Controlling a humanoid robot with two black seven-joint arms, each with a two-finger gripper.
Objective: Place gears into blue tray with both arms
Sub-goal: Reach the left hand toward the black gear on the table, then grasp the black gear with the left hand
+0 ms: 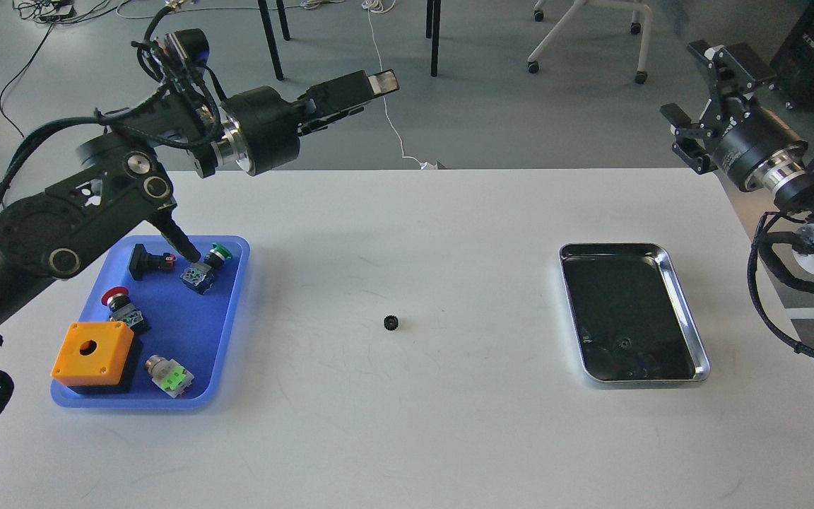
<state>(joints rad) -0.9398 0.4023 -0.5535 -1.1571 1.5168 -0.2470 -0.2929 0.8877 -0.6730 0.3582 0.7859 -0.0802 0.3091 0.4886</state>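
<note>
One gear (391, 323), a tiny black toothed ring, lies on the white table near its middle. A second small dark ring (622, 344), faint against the dark bottom, sits in the steel tray (689, 311). The blue tray (237, 297) rests at the left. My left gripper (379, 83) hangs high above the table's back edge, pointing right, far from the gear; its fingers overlap side-on. Beyond the table's back right corner, my right gripper (697, 88) stands open and empty.
The blue tray holds a red push-button (119, 302), two green push-buttons (203, 267) (170, 375), a black switch (147, 260) and an orange box (92, 352). My left arm's elbow (82, 219) hangs over the tray's back left. Chair legs stand on the floor behind.
</note>
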